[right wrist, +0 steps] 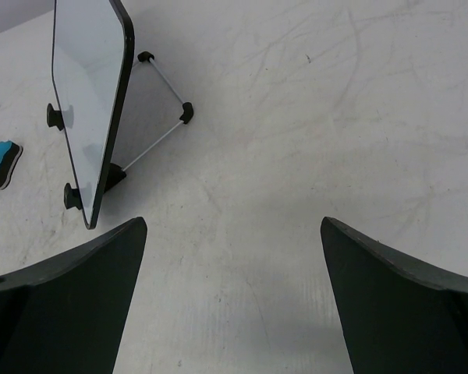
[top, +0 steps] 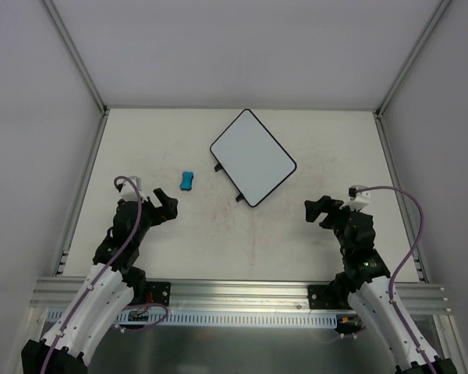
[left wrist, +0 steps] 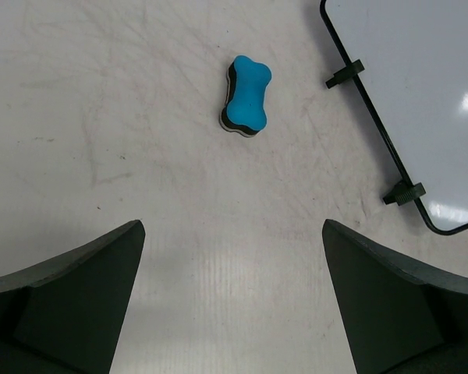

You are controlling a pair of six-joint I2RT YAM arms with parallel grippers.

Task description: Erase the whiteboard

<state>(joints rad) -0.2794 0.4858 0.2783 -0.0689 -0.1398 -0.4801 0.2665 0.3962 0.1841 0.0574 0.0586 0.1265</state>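
Note:
The whiteboard (top: 253, 157) stands turned diagonally at the middle back of the table, white with a thin black rim and two black tabs on its near-left edge; no scribbles show on it. It also shows in the left wrist view (left wrist: 421, 93) and, propped on a wire stand, in the right wrist view (right wrist: 86, 86). The small blue eraser (top: 187, 180) lies left of it, also in the left wrist view (left wrist: 246, 95) and the right wrist view (right wrist: 1, 164). My left gripper (top: 165, 206) is open and empty, short of the eraser. My right gripper (top: 318, 210) is open and empty, right of the board.
The table (top: 218, 241) is off-white and scuffed. Metal rails run along its left edge (top: 84, 187) and right edge (top: 394, 187), and a rail (top: 242, 292) crosses the front by the arm bases. White walls enclose the back and sides.

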